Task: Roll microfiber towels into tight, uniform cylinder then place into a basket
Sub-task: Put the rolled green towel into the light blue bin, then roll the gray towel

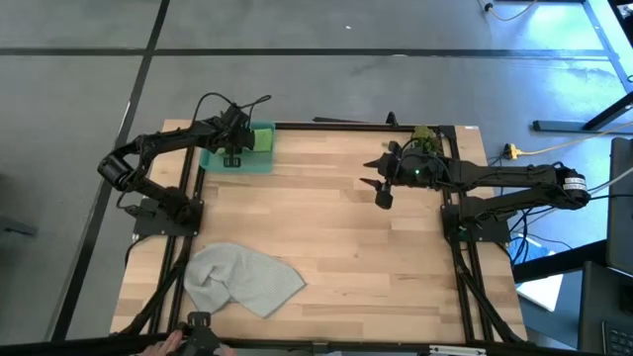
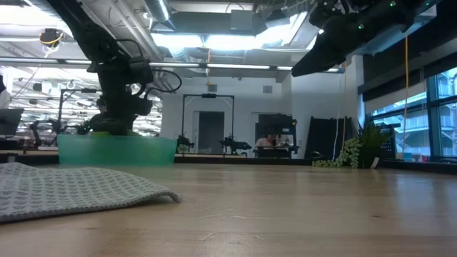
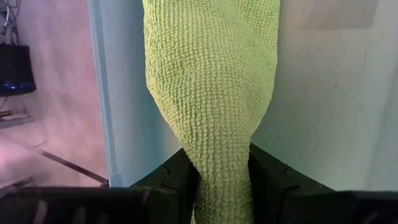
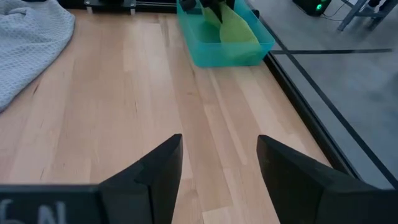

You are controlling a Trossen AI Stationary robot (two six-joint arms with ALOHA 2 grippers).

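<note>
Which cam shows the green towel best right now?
Left wrist view: the green towel fills it, pinched by the left claw inside the basket. Right wrist and high views show it small; low view barely shows it.

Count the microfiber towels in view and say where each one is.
2. The lime green towel is pinched in the left pincer over the basket. The grey towel lies crumpled on the table's near left corner.
</note>
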